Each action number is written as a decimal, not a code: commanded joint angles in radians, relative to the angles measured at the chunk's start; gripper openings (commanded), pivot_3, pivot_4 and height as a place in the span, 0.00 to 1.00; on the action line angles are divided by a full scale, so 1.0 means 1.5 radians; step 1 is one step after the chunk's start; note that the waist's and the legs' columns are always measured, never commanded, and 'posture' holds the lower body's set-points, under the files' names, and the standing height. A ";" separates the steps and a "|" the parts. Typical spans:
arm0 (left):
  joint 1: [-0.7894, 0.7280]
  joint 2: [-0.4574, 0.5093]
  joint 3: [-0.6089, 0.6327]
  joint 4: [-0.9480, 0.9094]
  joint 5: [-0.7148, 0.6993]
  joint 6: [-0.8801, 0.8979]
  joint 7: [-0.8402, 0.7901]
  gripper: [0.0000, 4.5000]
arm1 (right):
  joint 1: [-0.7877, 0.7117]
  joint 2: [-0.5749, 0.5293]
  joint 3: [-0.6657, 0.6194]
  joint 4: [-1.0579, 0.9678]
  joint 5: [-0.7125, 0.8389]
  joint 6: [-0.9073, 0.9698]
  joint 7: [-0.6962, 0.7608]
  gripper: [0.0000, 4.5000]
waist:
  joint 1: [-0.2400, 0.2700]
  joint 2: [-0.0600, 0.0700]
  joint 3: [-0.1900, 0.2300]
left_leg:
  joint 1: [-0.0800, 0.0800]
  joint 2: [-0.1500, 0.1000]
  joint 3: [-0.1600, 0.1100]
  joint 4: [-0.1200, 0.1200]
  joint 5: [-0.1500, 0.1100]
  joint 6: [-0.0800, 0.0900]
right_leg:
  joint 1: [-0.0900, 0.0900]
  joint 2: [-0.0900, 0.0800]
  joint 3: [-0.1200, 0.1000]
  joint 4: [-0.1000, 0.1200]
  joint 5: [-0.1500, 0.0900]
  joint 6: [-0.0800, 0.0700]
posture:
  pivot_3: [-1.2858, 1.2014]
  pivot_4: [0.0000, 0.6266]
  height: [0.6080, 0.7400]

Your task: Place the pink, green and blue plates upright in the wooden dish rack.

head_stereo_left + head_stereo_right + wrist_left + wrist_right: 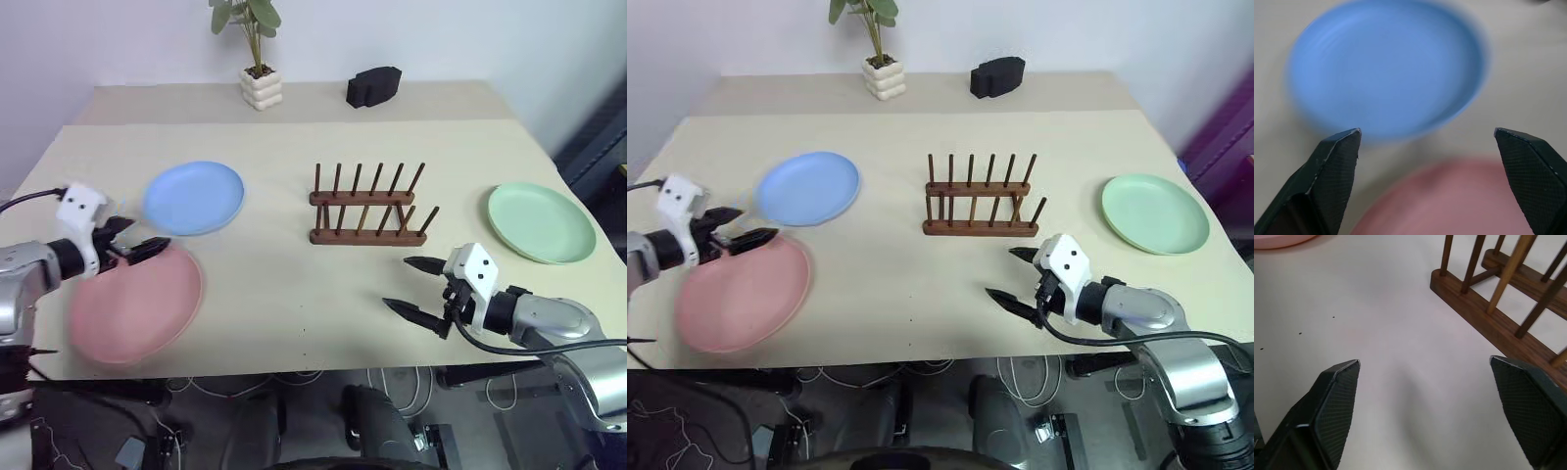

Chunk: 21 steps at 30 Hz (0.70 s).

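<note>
Plates all lie flat on the surface [294, 313], none yet in the rack [368, 209]. The rack stands empty near the middle, its pegs upright. The blue plate [194, 198] sits to its left; the pink plate [135, 305] lies nearer the front left edge, just beside the blue one, and whether their rims touch I cannot tell. The green plate [541, 222] rests well apart on the right.

Both claws stand wide and hold nothing. The left claw [137, 245] hovers over the far rim of the pink plate, pointing toward the blue one; in the left wrist view the blue plate [1386, 68] shows between its fingertips [1339, 152]. The right claw [413, 286] hangs over bare surface in front of the rack, with the rack's near rail [1488, 325] just beside one finger.

Risks, as I judge them: a flat plate gives little to pinch, so a claw closing on a rim may slide the plate instead of lifting it. With the blue and pink plates so close, a grab at one could nudge the other, and the pink one sits close to the front edge. The rack looks light; a plate pushed hard between pegs, or the right claw brushing the rail, might shift or tip it. A plate let go before it seats between pegs could roll out.
</note>
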 commanded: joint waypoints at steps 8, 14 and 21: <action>0.172 0.037 0.088 -0.001 0.006 0.082 0.044 1.00 | -0.047 0.008 0.045 0.062 -0.020 -0.054 0.031 0.98 | 0.001 -0.002 0.002 | 0.000 0.003 0.002 -0.001 -0.001 -0.002 | -0.002 0.000 -0.001 -0.001 0.002 -0.003 | 0.52 0.24 1.00; 0.167 0.033 0.076 0.021 -0.002 0.085 0.045 1.00 | -0.039 0.010 0.047 0.059 -0.020 -0.061 0.028 0.98 | 0.001 0.000 0.003 | 0.001 0.003 0.003 -0.001 -0.001 -0.002 | -0.002 -0.001 -0.001 -0.001 0.002 -0.004 | 0.52 0.24 1.00; 0.146 0.025 0.063 0.030 -0.009 0.071 0.040 0.38 | -0.018 0.024 0.025 0.024 0.014 -0.073 0.033 1.00 | 0.000 0.001 0.003 | 0.001 0.003 0.003 -0.001 -0.001 -0.002 | -0.002 -0.001 -0.001 -0.001 0.002 -0.004 | 0.52 0.24 1.00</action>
